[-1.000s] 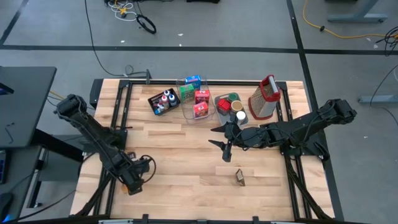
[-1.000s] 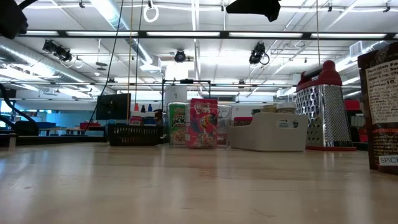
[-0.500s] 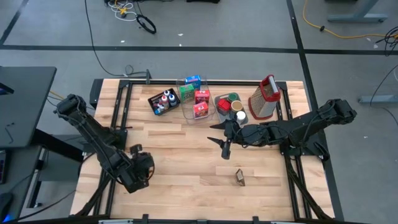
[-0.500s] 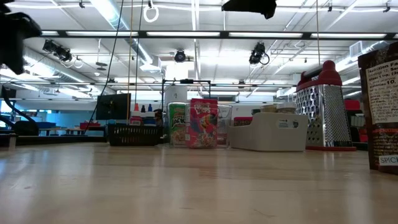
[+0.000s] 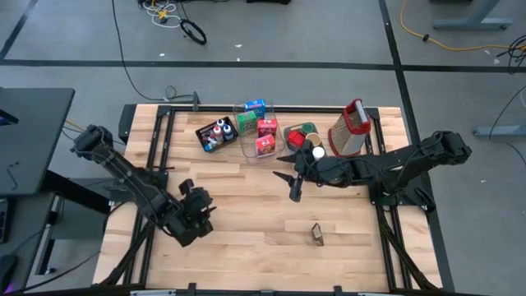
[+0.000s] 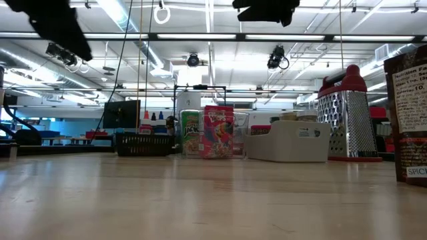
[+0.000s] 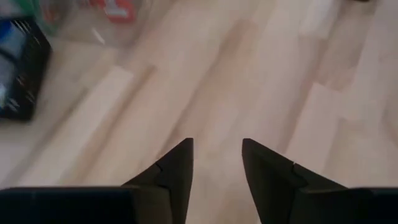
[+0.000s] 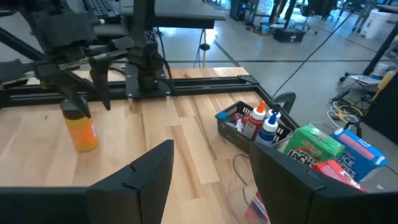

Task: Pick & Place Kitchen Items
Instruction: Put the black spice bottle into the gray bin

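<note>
Holding bottles, black tray [image 5: 212,134], boxes in clear bin [image 5: 255,131]

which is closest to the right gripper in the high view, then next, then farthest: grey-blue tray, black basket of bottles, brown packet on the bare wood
From the right gripper:
1. Grey-blue tray, just behind it.
2. Brown packet, alone on the near wood.
3. Black basket of bottles, far-left of the row.

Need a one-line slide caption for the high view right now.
Left gripper hovers open over bare wood; right gripper hangs open near the clear bin of small boxes.
</note>
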You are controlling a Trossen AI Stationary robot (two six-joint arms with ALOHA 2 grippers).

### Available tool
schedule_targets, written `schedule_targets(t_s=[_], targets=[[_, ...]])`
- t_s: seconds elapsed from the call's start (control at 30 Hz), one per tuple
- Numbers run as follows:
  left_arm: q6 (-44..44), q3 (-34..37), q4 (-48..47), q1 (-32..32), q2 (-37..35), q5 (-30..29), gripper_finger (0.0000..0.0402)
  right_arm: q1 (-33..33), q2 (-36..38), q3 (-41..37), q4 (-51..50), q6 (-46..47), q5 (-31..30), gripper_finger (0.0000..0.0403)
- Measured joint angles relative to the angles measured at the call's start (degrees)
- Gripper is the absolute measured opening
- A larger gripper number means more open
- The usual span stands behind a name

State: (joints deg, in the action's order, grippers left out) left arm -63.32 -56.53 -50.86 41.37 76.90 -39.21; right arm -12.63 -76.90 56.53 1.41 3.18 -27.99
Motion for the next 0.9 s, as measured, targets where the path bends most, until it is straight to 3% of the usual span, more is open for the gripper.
schedule_targets(t_s=[0.13, 0.3, 0.5, 0.57, 0.73, 0.9], targets=[[9.1, -0.1, 1.9, -1.9, 0.0, -0.4, 0.0128, 0.6, 0.0, 0.0, 0.0, 0.6, 0.6, 0.0221], [23.0, 1.7, 9.1, -3.7, 0.0, 7.6, 0.0114, 0.6, 0.0, 0.0, 0.0, 2.3, 0.7, 0.0221], [24.5, 2.0, 11.4, -5.5, 0.0, 13.4, 0.0106, 0.6, 0.0, 0.0, 0.0, 2.6, 0.6, 0.0221], [24.5, 2.0, 11.6, -6.2, 0.0, 12.8, 0.0107, 0.6, 0.0, 0.0, 0.0, 2.6, 0.7, 0.0221], [28.3, 2.0, 13.3, -7.4, 0.0, 14.5, 0.0138, 0.6, 0.0, 0.0, 0.0, 2.6, 0.6, 0.0221], [26.7, 1.8, 12.5, -8.1, -0.4, 23.2, 0.0195, 0.6, 0.0, 0.0, 0.0, 2.4, 0.6, 0.0221]])
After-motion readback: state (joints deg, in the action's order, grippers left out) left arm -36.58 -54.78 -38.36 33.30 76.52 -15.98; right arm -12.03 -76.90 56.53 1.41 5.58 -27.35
